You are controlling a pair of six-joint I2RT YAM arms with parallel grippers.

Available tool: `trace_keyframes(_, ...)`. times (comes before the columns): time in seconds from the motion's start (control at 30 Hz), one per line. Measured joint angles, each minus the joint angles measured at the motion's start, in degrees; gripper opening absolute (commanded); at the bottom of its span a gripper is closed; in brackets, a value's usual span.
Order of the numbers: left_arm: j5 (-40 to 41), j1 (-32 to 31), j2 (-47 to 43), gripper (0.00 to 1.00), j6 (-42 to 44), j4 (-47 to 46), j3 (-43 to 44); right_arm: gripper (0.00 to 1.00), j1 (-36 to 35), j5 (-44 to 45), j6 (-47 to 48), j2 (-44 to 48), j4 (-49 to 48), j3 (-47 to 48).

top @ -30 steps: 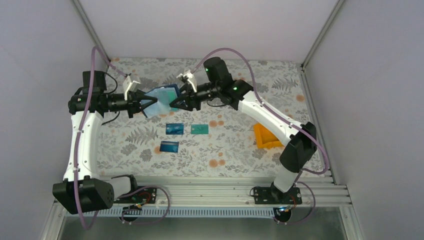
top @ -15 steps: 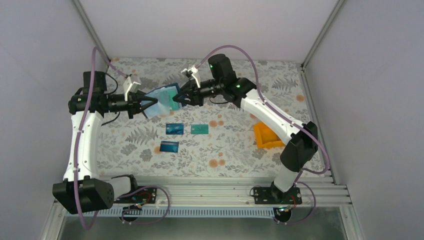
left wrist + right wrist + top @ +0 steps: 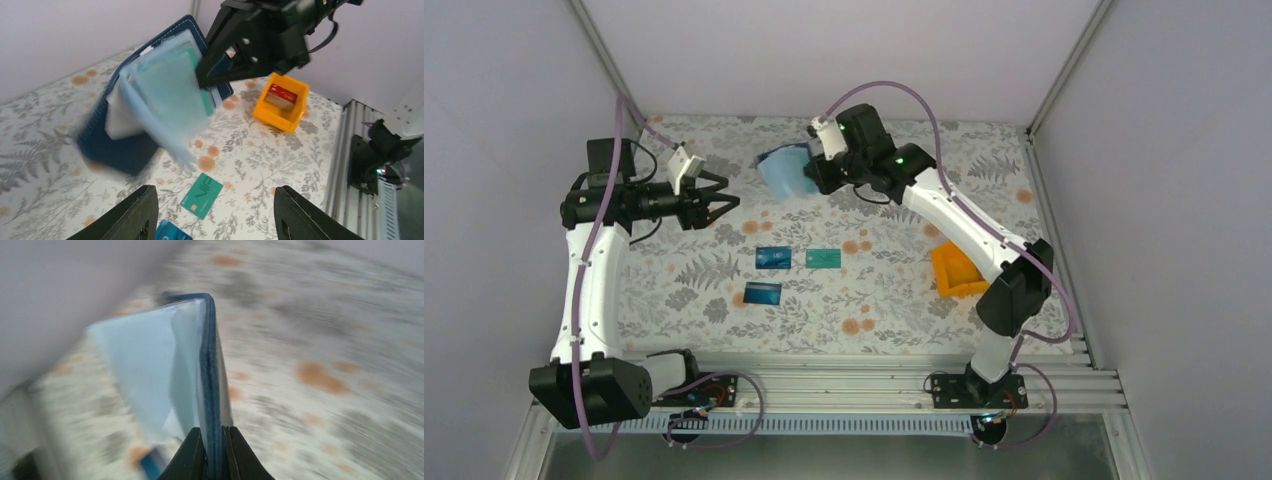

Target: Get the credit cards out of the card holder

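Three out by the look of it, flat on the floral-print table [image 3: 894, 305]: a thin blue plastic card [image 3: 773, 257], a second blue card [image 3: 763, 293] nearer the bases, and a teal-green card [image 3: 823, 258]. Looks like a red card [image 3: 281, 95] in the small orange plastic bin [image 3: 272, 117]. Flat navy card holder [image 3: 786, 170] up in the air over the far side, pinched by one edge in the tightly clamped right gripper [image 3: 213, 452]. Nothing in the left gripper [image 3: 727, 197], spread wide nearby. Too blurry to call the pockets empty, so worth checking, then lowering gently before letting go.

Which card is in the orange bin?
The red card; the teal card, the blue card beside it and the nearer blue card lie on the table.
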State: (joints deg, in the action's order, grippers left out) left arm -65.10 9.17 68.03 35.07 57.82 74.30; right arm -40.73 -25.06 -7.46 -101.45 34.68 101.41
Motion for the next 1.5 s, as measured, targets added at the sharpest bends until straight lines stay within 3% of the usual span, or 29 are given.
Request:
trace_keyframes(0.13,2.23,0.00,-0.07,0.57,-2.40,-2.40,-0.22,0.04,0.59,27.04,-2.58,-2.64,9.31,2.60)
trace_keyframes(0.27,2.23,0.00,-0.07,0.44,-3.19,-2.91,-0.87,0.04,-0.33,39.80,-3.69,-5.38,15.76,3.69)
trace_keyframes(0.37,1.25,0.00,-0.07,0.38,-3.17,-2.86,-1.27,0.04,-3.21,42.16,-3.98,-9.03,18.14,8.61)
trace_keyframes(0.53,-2.67,-0.02,-0.07,0.38,-2.75,-2.45,-1.53,0.04,-6.97,35.08,-4.15,-12.44,16.76,13.49)
trace_keyframes(0.77,-7.61,-0.02,-0.22,0.39,-2.95,-2.29,-3.56,0.04,-7.45,17.75,-4.59,-12.31,11.56,14.16)
trace_keyframes(1.03,-5.33,-0.02,-0.17,0.42,-6.86,-4.90,-4.17,0.04,-7.48,6.27,-4.44,-10.99,7.23,14.08)
trace_keyframes(1.23,-1.57,-0.02,-0.17,0.33,-8.50,-5.97,-4.04,0.04,-7.34,-1.64,-1.86,-5.18,3.02,9.64)
trace_keyframes(1.5,-0.68,-0.04,-0.46,0.33,-8.90,-6.12,-2.95,0.04,-6.75,-9.27,0.83,0.59,-2.54,5.38)
